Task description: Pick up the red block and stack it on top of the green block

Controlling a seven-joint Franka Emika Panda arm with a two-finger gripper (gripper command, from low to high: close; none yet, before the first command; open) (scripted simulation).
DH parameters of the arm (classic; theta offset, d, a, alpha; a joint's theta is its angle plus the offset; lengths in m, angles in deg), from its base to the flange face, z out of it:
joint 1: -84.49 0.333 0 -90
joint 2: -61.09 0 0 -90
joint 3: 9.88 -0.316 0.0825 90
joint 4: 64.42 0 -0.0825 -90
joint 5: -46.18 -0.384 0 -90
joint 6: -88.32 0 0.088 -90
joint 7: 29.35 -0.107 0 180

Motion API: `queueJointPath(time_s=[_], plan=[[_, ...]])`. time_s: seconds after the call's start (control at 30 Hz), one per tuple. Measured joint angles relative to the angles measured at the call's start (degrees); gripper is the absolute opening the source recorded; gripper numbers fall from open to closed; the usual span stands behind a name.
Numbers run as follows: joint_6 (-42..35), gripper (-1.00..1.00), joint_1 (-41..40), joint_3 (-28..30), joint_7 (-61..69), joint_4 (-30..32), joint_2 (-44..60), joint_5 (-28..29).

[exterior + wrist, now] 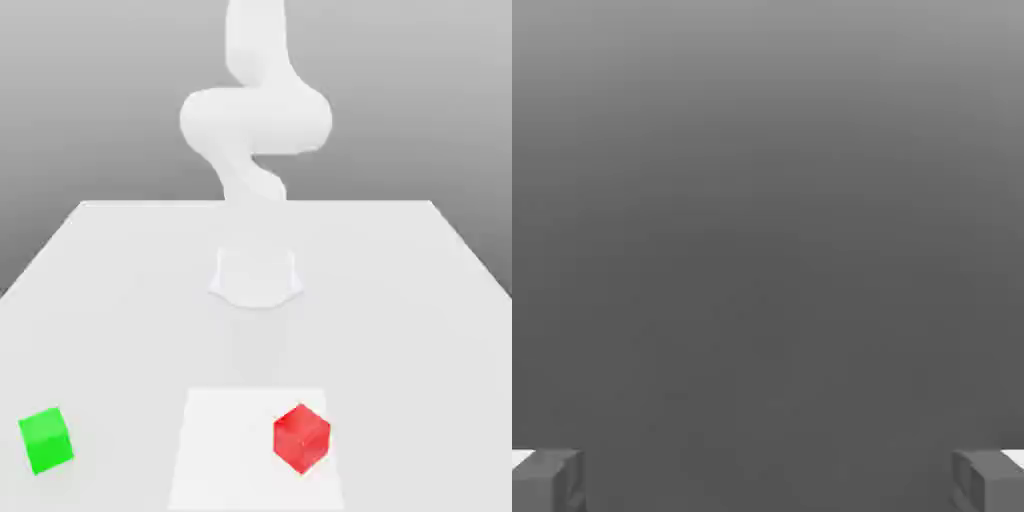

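- At the exterior view's left, the green block [46, 440], the intended base for the stack, sits alone on the pale table [120, 310], well apart from its red counterpart and with its top bare.
- Toward the center, a white square [222, 450] marks the near part of the table, in front of the white robot arm [256, 120], which rises from its base [256, 280] farther back. As the only arm at work, it must handle both blocks.
- In the hand view, the gripper [768, 482] stands wide open, its two fingers well apart with nothing held between them. Plain grey lies beyond, so the exact bearing from fingertips to target cannot be told; the hand likely needs to be swung down toward the table before any grasp.
- Right of center in the exterior view, the red block [302, 439], the one to be lifted, rests on the white square near its right edge. It lies on the camera's side of the arm's base and slightly to the exterior view's right of it. The cube has no evident long axis, but it sits corner-on to the camera, so the coming reach probably calls for a wrist turn to set the fingers flat against opposite faces.
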Motion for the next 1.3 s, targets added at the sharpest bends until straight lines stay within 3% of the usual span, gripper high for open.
queueJointPath(time_s=[0.5, 0.7, 0.9, 0.93, 1.13, 1.3], plan=[[15.75, 0.0, 9.32, 4.12, 24.14, 12.54, 31.59, -2.97], [22.03, 0.0, 10.76, 3.64, 31.66, 17.51, 43.89, -1.35], [31.89, 0.0, 9.59, 1.97, 34.38, 16.75, 56.27, -3.1], [33.02, -1.0, 9.3, 1.62, 34.61, 16.56, 57.61, -3.38], [33.49, -1.0, 9.1, 1.41, 34.62, 16.47, 58.27, -3.41], [26.97, -1.0, 9.76, 2.48, 33.26, 17.62, 50.54, -1.51]])
